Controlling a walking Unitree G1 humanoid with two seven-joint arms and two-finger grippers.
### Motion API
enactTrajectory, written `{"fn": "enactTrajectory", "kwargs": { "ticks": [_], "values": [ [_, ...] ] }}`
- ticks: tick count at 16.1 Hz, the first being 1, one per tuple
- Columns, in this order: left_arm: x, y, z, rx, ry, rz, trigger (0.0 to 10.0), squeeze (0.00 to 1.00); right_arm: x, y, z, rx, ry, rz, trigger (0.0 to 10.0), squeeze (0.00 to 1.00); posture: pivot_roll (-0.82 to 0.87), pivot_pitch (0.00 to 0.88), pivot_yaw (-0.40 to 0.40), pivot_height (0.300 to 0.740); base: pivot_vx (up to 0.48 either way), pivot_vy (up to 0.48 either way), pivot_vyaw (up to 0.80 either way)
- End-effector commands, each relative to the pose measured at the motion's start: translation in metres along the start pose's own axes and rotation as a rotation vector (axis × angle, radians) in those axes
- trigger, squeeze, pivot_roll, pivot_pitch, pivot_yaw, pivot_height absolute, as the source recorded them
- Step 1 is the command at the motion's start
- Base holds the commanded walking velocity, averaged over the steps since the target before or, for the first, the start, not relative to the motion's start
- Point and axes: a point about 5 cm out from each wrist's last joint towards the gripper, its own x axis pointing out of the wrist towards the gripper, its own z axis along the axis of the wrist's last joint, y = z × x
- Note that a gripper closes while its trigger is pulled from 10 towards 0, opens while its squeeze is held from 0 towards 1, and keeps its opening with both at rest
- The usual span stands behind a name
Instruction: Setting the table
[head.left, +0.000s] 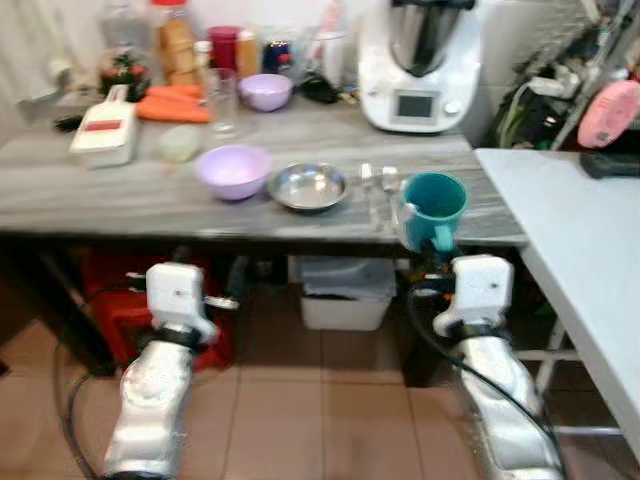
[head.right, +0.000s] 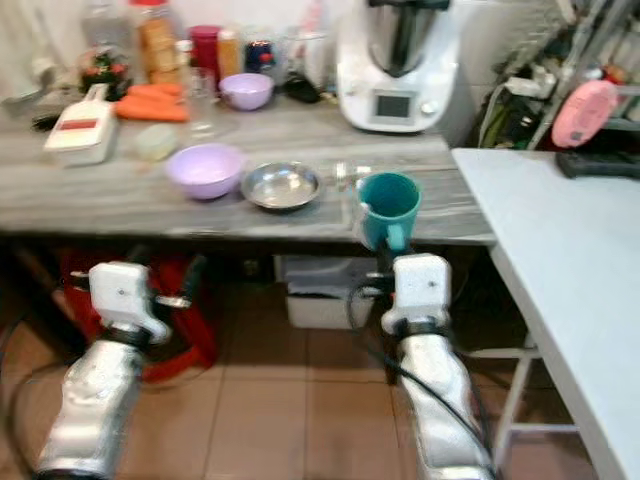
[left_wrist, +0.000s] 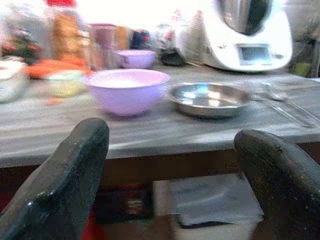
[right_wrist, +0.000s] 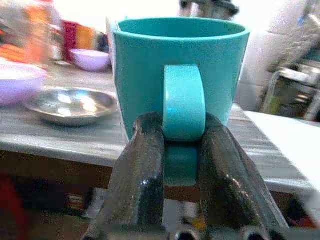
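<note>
Teal mug (right_wrist: 181, 75): we are holding it by its handle in the right pincer (right_wrist: 182, 165), upright, at the near edge of the grey tabletop (head.left: 120, 200); its base is lifted clear of the wood.
Right pincer: we are clenching both black fingers (right_wrist: 140, 175) on the lower part of the mug's handle, one on each side.
Left pincer (left_wrist: 172, 185): we are keeping it released, fingers spread wide, empty, low in front of the tabletop's near edge.
Beyond the left pincer: the lilac bowl (left_wrist: 127, 90) and the steel dish (left_wrist: 210, 99) are sitting side by side on the tabletop.
Just beside the mug: the fork and spoon (head.left: 378, 192) are lying between it and the steel dish.
To the right pincer's right: the white table (head.left: 580, 240) is standing bare near us, apart from a dark object at its far end.
Progress: we are judging the job well along; one mug is in hand, while bowl, dish and cutlery are already set out on the grey tabletop.
Left to do: we are reckoning the mug needs setting down on the grey tabletop, beside the cutlery.
</note>
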Motion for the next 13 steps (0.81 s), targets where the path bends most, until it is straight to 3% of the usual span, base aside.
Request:
{"fn": "enactTrajectory", "kwargs": {
  "ticks": [1, 13],
  "values": [
    [-0.0020, 0.0097, 0.0024, 0.022, -0.002, 0.017, 10.0, 0.00, 0.0049, 0.0055, 0.0112, 0.016, -0.051, 0.013, 10.0, 0.00, 0.02, 0.000, -0.031, 0.740, 0.379, 0.000, 0.54],
    [-0.0006, 0.0071, 0.0031, 0.018, -0.003, -0.006, 10.0, 0.00, 0.0080, 0.0056, 0.0118, 0.032, -0.054, 0.001, 10.0, 0.00, 0.03, 0.000, -0.026, 0.740, 0.382, 0.000, 0.04]
  ]
}}
